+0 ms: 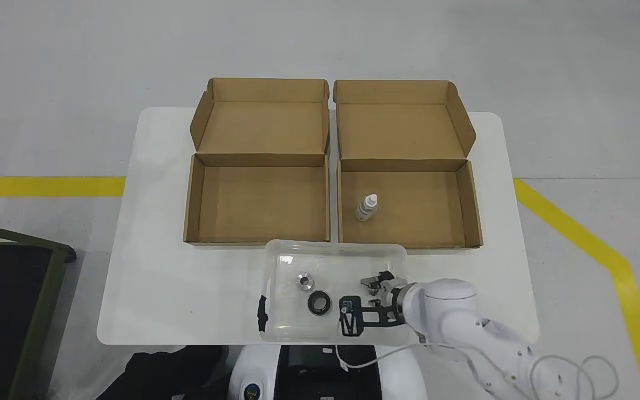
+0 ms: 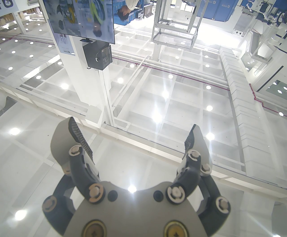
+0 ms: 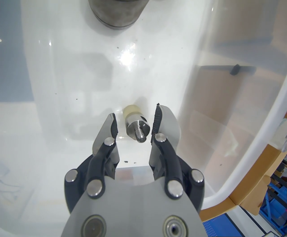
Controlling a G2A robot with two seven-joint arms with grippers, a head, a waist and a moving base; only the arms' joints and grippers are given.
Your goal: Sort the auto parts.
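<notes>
Top view: white table (image 1: 150, 260), two open brown cardboard boxes (image 1: 258, 203) side by side on its far half, lids folded back, and a clear plastic bin (image 1: 285, 250) just near of them. In the right-hand box (image 1: 450, 215), a small white bottle-shaped part (image 1: 367, 207), close to the left wall. In the bin's left half, a small silver metal fitting (image 1: 304, 281) with a black ring (image 1: 320, 301) just beside it. White right arm (image 1: 450, 303) in from the near right, its end over the bin's right half.

Right wrist view, close in on the bin floor: right gripper (image 3: 135, 113) partly open, gripping nothing. Between its fingers, a short silver metal stud with a threaded tip and a cream cap (image 3: 135, 125), lying on the bin floor with the threaded end toward the wrist. Fingers standing to either side, not closed on it. Farther ahead, well apart, the rim of a dark grey metal cylinder (image 3: 116, 13). Cardboard visible through the bin's clear wall.

Left wrist view: left gripper (image 2: 133, 132) turned up toward the ceiling (image 2: 170, 94), spread wide, holding nothing.
</notes>
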